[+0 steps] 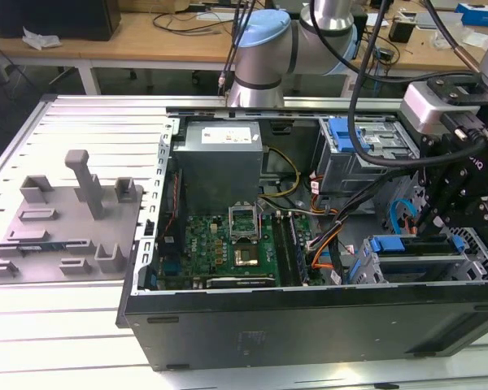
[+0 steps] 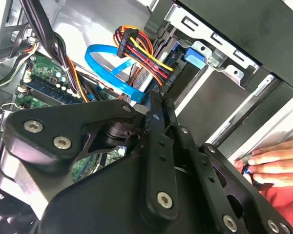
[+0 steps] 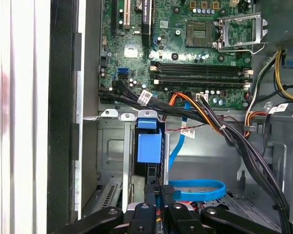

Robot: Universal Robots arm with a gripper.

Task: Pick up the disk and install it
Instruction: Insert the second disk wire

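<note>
One open computer case (image 1: pixel 309 325) sits on one tabletop (image 1: pixel 65 341), with one grey fixture plate (image 1: pixel 65 227) beside it. Inside are one motherboard (image 1: pixel 228 252), one power supply (image 1: pixel 220 158) and two drive cages (image 1: pixel 366 154) (image 1: pixel 423 260) with blue carriers. One robot arm (image 1: pixel 260 49) carries one claw (image 3: pixel 161 192). One hand (image 2: pixel 278 163) rests at the case edge.

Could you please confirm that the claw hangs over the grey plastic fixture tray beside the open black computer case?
Not quite: the exterior view shows the claw over the open black computer case, above its metal drive cage with blue carriers. The grey plastic fixture tray does lie beside the case, at the exterior view's left.
</note>
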